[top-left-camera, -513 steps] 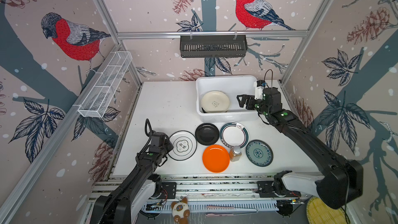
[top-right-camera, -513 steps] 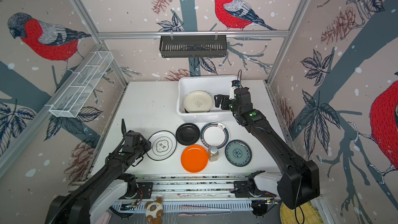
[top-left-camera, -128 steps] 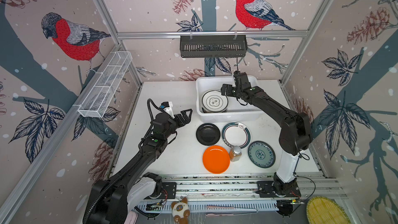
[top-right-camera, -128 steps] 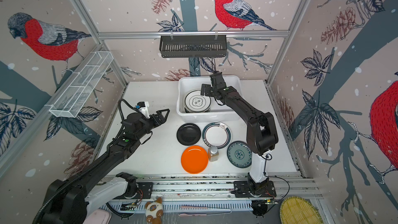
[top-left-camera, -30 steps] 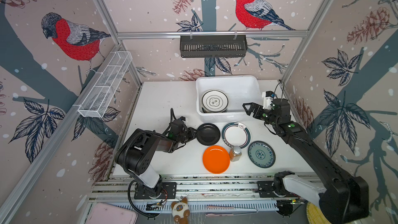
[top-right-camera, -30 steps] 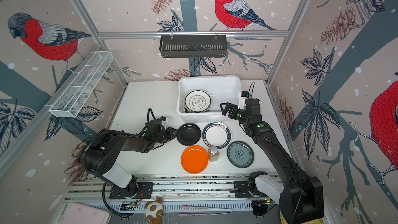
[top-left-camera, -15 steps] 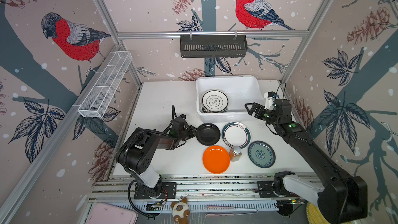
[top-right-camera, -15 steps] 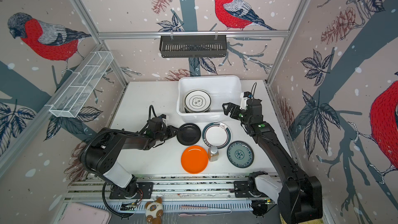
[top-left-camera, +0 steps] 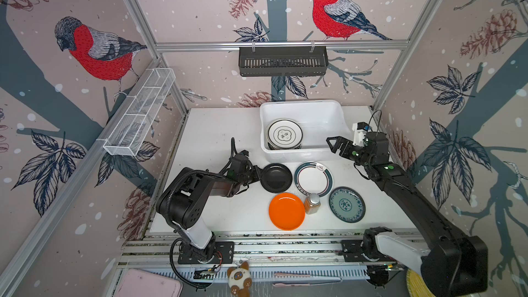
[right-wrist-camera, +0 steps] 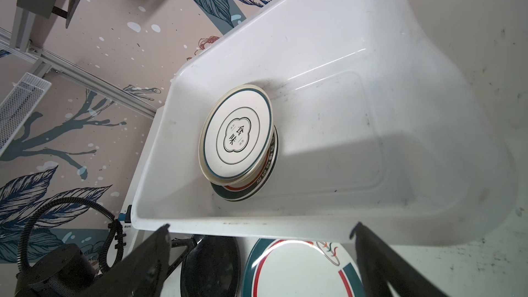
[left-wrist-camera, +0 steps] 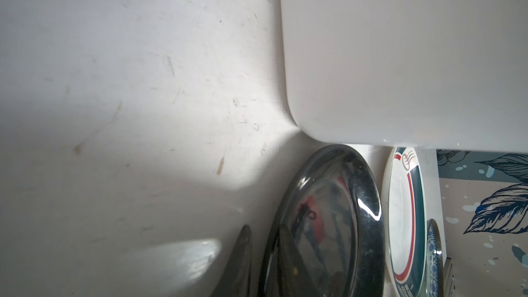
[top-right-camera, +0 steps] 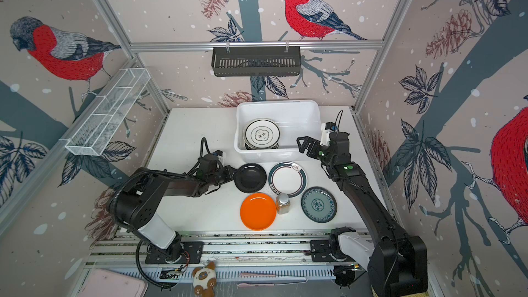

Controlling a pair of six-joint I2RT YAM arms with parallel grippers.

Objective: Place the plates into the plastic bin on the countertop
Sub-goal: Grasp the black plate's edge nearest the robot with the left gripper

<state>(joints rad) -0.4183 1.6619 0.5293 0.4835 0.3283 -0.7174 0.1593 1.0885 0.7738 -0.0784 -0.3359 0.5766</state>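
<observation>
left arm [top-left-camera: 217, 188] is sliding closer than before. on the table [top-left-camera: 217, 127], the plastic bin [top-left-camera: 303, 154] is keeping stacked plates [top-left-camera: 284, 134]. left jaws are sitting at the black plate [top-left-camera: 276, 178] edge to lift it; i cannot tell their grip. right jaws are waiting wide.

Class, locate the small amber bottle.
In both top views the bottle stands near the countertop's front, between the orange plate and the patterned plate.
</observation>
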